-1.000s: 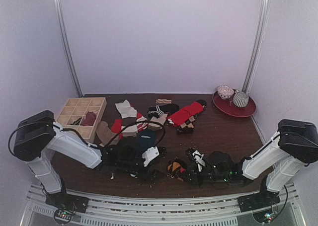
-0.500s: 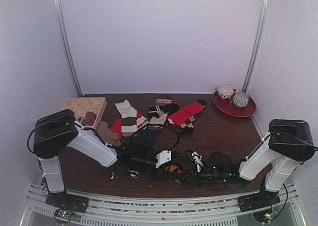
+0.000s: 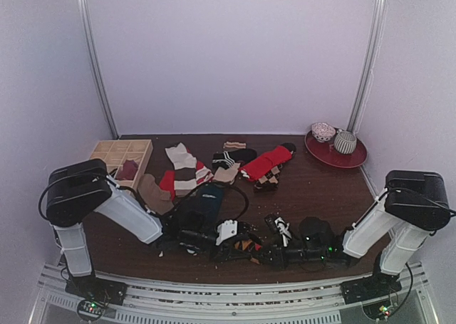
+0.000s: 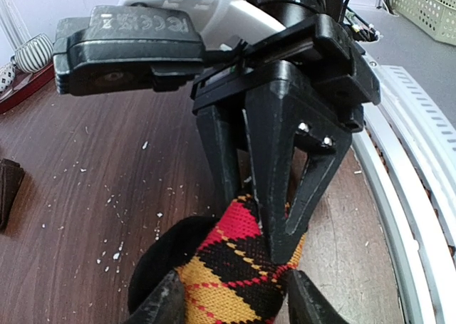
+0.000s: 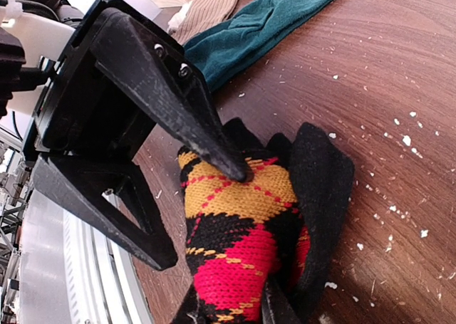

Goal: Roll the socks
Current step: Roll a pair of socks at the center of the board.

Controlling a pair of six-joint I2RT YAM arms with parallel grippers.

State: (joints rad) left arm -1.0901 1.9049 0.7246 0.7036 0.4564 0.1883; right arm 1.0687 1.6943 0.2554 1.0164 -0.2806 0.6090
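The black socks with red and yellow argyle diamonds point(image 3: 247, 245) are folded into a bundle near the table's front edge. My right gripper point(image 5: 231, 313) is shut on one end of this bundle point(image 5: 242, 224). My left gripper point(image 4: 235, 299) comes from the opposite side, open, with its jaws either side of the bundle point(image 4: 228, 274). One of its fingertips point(image 5: 236, 171) rests on the yellow part; the other stands beside the bundle on the table. In the top view the two grippers point(image 3: 235, 246) point(image 3: 262, 254) meet tip to tip. A dark teal sock point(image 3: 206, 199) lies flat just behind them.
More socks point(image 3: 214, 167) are strewn across the middle, including a red one point(image 3: 265, 162). A wooden compartment box point(image 3: 117, 160) stands at the back left, a red plate point(image 3: 349, 160) with two bowls at the back right. A metal rail point(image 4: 406, 196) borders the near edge.
My left arm has swung right to meet the right gripper, and its jaws have narrowed around the argyle bundle. The right gripper shifted slightly left, still holding the bundle.
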